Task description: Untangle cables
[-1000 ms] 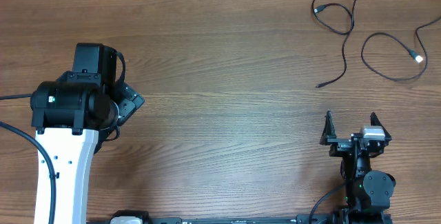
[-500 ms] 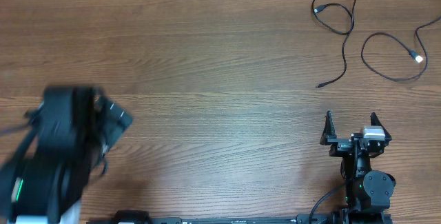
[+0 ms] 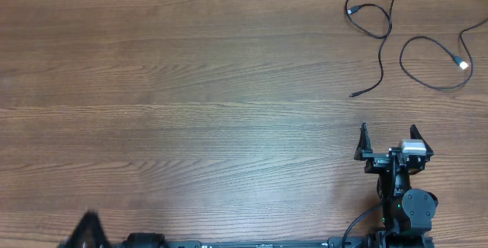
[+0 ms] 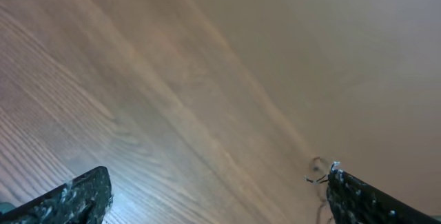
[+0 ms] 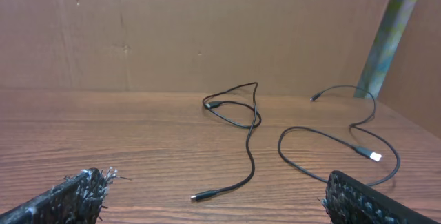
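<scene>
Now that your left pincer (image 4: 217, 186) has swung almost out of the overhead view, jaws wide open above the worktop (image 3: 229, 88), right pincer (image 3: 389, 137) unmoved, open, empty, cables (image 3: 380, 65) lying apart, far right, untouched.

Two black cables counted: first cable (image 3: 380, 57) at one o'clock, second cable (image 3: 463, 64) at two o'clock. One wooden table (image 3: 191, 88). Two grippers: left gripper (image 4: 219, 172), right gripper (image 3: 389, 131).
</scene>
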